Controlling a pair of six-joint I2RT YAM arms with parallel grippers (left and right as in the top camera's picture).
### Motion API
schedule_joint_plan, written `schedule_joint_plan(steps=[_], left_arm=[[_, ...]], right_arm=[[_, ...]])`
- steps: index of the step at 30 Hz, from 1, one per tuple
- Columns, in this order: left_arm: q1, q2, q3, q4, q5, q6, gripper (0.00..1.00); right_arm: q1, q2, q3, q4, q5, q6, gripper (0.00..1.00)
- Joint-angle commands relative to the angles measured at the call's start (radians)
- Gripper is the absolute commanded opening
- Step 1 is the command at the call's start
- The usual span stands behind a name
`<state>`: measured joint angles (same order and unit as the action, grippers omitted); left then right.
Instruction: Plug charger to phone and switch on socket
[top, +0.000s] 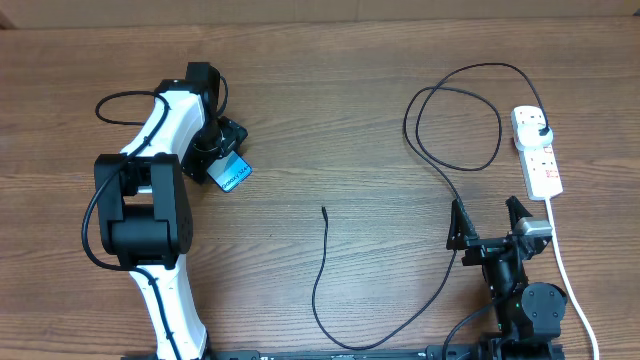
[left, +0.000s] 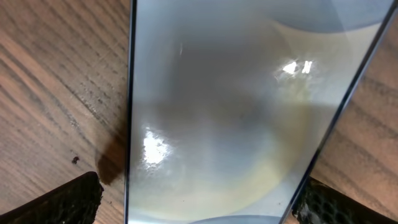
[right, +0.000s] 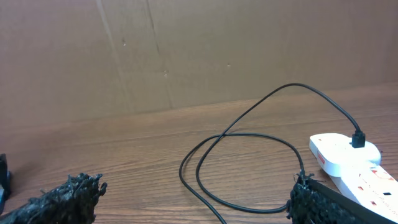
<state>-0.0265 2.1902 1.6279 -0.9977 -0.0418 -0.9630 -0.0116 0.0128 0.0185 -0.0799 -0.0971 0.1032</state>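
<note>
The phone (top: 236, 176), with a light blue screen, lies on the table at the left and fills the left wrist view (left: 236, 112). My left gripper (top: 222, 152) is open, with one finger on each side of the phone (left: 199, 199) and a small gap at the left finger. The charger cable (top: 322, 270) is thin and black. Its connector tip (top: 323, 209) lies free mid-table and its plug head (top: 541, 133) sits in the white socket strip (top: 540, 165). My right gripper (top: 487, 222) is open and empty (right: 196, 193), with the cable loop (right: 249, 134) ahead of it and the socket (right: 339, 152) to its right.
The socket's white cord (top: 570, 280) runs down the right side past the right arm's base. The charger cable loops beside the right gripper's left finger. A cardboard wall (right: 186, 50) stands behind the table.
</note>
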Motion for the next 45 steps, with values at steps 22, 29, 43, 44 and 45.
schedule_joint_plan(steps=[22, 29, 43, 44, 45], left_arm=[[0.034, 0.015, 0.009, 0.027, -0.014, -0.002, 1.00], [0.034, 0.018, 0.008, 0.025, -0.008, -0.001, 1.00], [0.034, 0.110, 0.010, 0.009, 0.044, -0.002, 1.00], [0.034, 0.110, 0.011, 0.009, 0.046, -0.002, 1.00], [0.034, 0.110, 0.011, 0.007, 0.046, -0.002, 1.00]], right_arm=[[0.005, -0.010, -0.010, 0.003, 0.007, -0.006, 1.00], [0.005, -0.010, -0.010, 0.003, 0.007, -0.006, 1.00], [0.005, -0.010, -0.010, 0.003, 0.007, -0.006, 1.00], [0.005, -0.010, -0.010, 0.003, 0.007, -0.006, 1.00], [0.005, -0.010, -0.010, 0.003, 0.007, -0.006, 1.00]])
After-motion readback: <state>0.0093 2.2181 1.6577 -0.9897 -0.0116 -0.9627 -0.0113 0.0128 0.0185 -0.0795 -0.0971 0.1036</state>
